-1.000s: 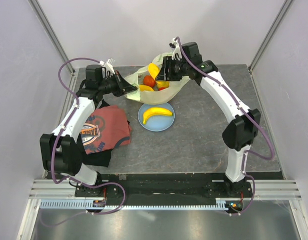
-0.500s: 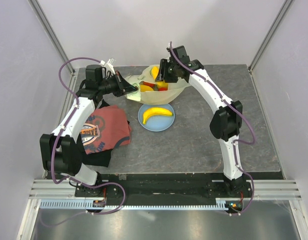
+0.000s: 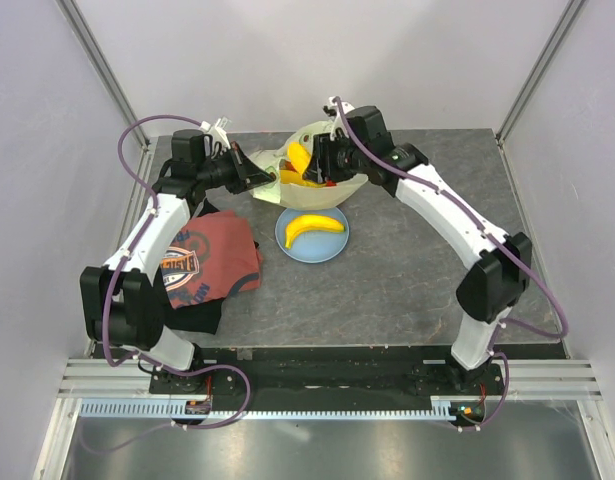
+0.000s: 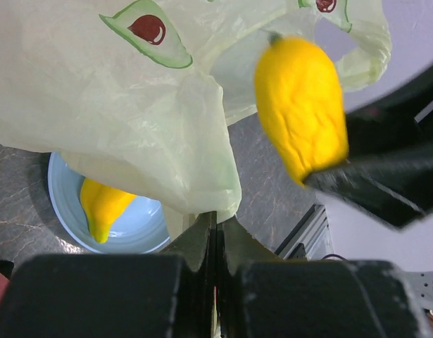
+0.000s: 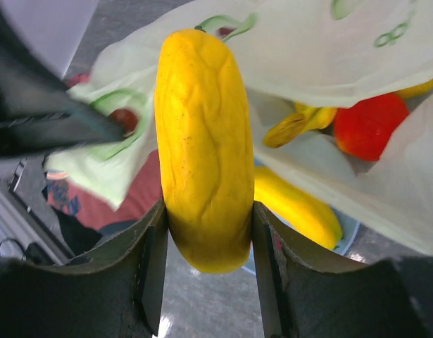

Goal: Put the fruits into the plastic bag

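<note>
Held fruit: yellow fruit [image 5: 205,155], upper centre of the top view, over the bag's mouth.
Right tool [image 5: 208,243]: fingers clamp the yellow fruit on both sides.
Plastic bag [image 4: 132,127]: upper centre, containing a red fruit [image 5: 371,127] and yellow pieces.
Left tool [image 4: 216,236]: pressed together, pinching the bag's left edge.
Blue plate [image 3: 287,243]: just below the bag, carrying one banana [image 3: 315,226].
Tabletop [image 3: 417,270]: dark grey.

A dark grey, marbled tabletop [image 3: 417,270] spreads under the left tool [image 3: 270,181] and right tool [image 3: 309,168]. Plain pale walls [image 3: 237,60] stand behind and beside them, with aluminium posts [image 3: 99,62] at the corners. Light is even.
</note>
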`<state>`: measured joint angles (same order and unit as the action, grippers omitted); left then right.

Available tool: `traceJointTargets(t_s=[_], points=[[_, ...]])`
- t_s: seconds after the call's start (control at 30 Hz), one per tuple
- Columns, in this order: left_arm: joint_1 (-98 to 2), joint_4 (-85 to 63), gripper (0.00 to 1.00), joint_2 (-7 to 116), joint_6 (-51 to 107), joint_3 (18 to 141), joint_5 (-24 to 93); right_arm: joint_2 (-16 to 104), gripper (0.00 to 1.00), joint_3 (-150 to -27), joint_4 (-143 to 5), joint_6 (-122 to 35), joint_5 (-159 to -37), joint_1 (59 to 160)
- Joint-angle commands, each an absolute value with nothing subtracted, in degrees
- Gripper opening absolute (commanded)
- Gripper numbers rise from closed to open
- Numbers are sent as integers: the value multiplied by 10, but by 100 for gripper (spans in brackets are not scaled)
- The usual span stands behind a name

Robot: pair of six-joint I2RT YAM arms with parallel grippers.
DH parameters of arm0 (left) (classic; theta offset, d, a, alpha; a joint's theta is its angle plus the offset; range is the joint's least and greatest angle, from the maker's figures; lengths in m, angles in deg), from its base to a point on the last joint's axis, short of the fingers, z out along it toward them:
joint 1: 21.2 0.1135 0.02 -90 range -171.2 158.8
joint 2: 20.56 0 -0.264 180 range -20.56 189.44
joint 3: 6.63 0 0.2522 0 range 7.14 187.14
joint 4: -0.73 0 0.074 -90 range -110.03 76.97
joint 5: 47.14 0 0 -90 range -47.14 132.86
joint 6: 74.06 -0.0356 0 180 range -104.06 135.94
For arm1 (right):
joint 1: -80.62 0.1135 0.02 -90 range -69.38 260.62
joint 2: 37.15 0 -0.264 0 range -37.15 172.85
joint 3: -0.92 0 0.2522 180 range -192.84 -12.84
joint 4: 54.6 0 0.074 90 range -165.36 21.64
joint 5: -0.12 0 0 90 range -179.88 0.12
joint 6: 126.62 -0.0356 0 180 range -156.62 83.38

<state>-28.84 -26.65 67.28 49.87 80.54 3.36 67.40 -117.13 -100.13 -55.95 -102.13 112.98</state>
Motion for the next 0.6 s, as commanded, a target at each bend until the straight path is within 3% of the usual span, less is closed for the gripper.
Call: traceJointTargets(t_s=[0.0,0.57], points=[[-291,-259,2,684,509,824,29,651,0,-1123,-1002,-532,-1041,1154],[-291,-262,1,660,505,804,23,781,0,-1269,-1088,-585,-968,1142]])
